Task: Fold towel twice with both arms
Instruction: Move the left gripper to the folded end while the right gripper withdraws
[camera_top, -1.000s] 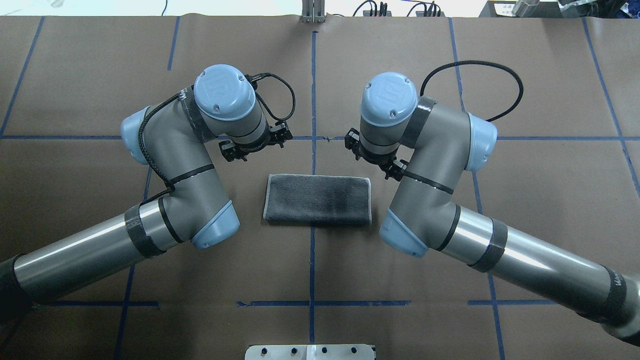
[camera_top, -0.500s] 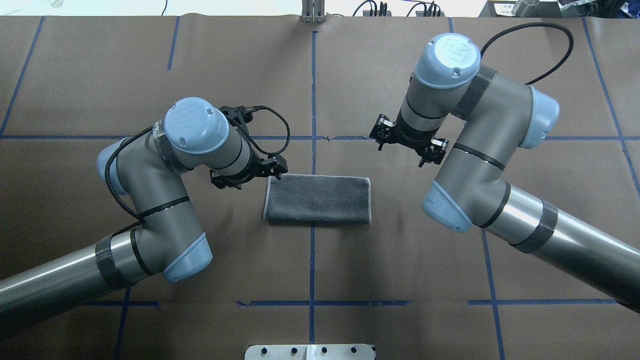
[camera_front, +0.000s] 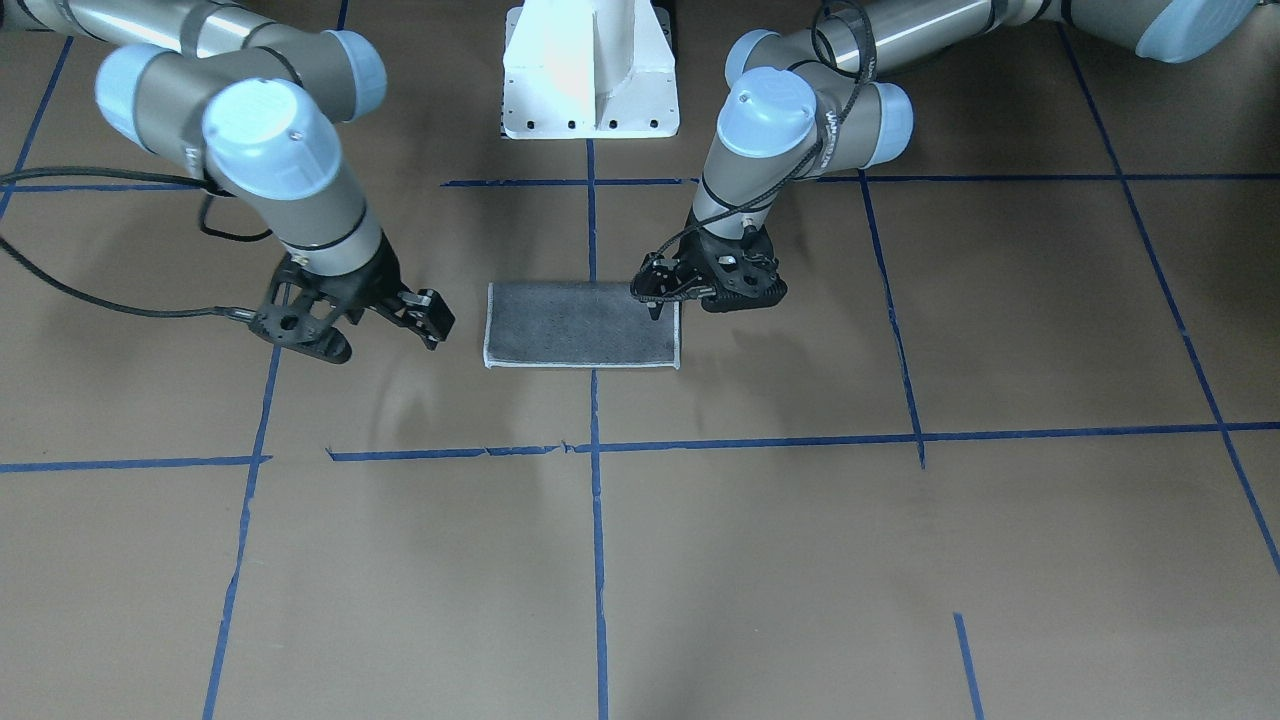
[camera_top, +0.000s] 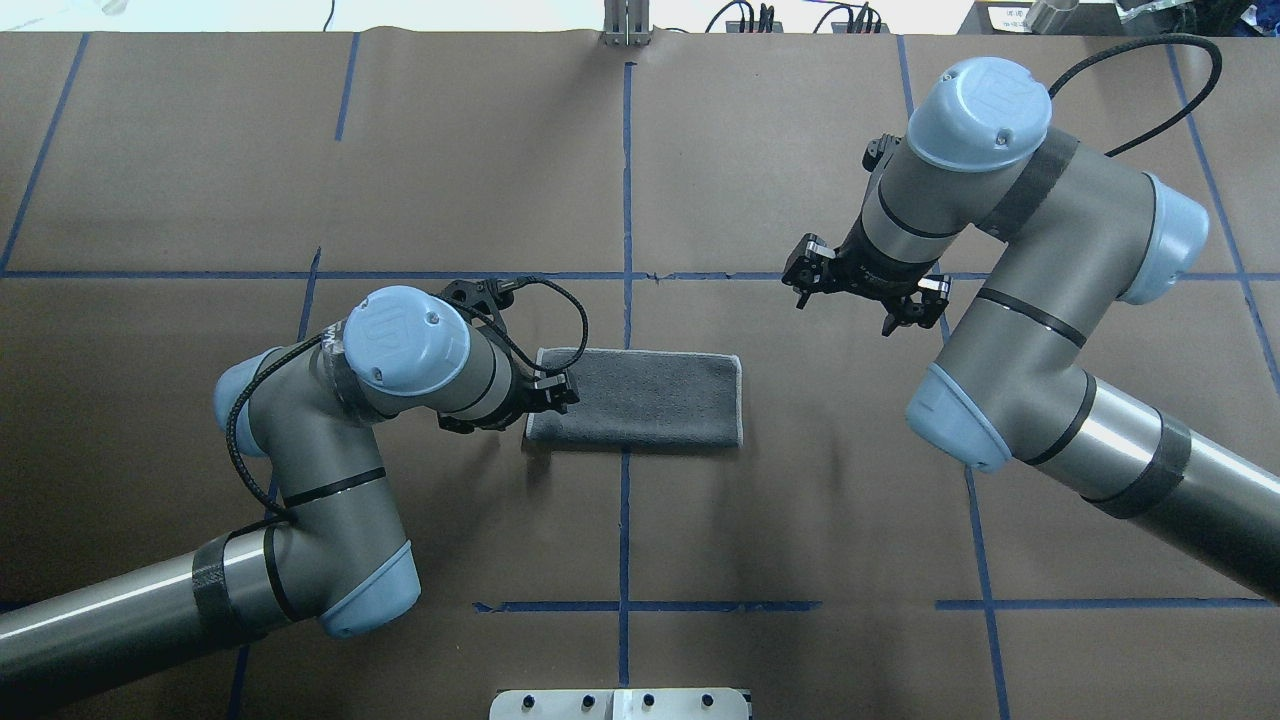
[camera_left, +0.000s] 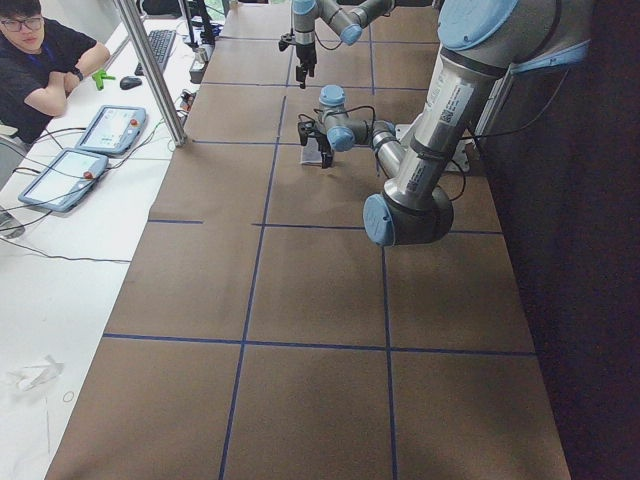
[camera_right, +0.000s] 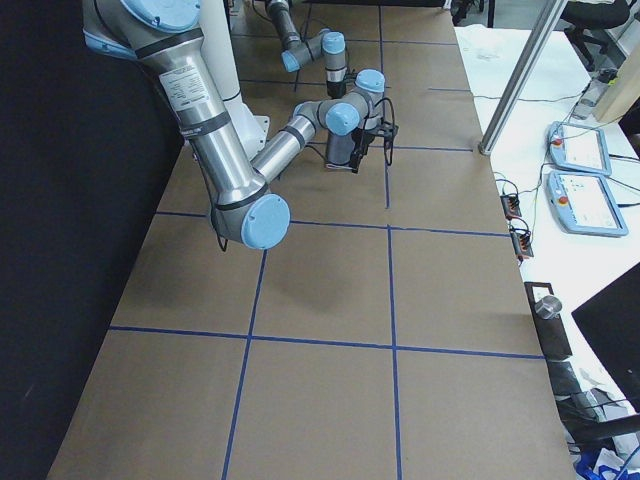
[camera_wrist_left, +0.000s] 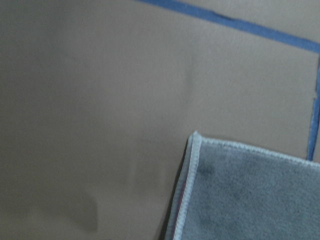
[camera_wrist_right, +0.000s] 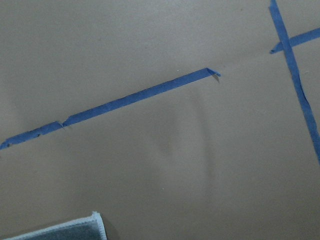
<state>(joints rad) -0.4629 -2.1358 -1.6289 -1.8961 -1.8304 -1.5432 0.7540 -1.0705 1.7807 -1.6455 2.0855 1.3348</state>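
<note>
The left pincer (camera_front: 678, 298) hung over the grey towel's (camera_top: 640, 400) end, grip indiscernible, while the right pincer (camera_top: 860, 292) hovered released, well apart.

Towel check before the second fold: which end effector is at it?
The left end effector, low over the short edge of the towel on the robot's left. The right end effector hangs off the opposite side, clear of the cloth.

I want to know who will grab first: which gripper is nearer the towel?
Left. The left gripper is right at the towel's short edge on its side; the right gripper hangs apart from the opposite edge, with a gap between.
</note>
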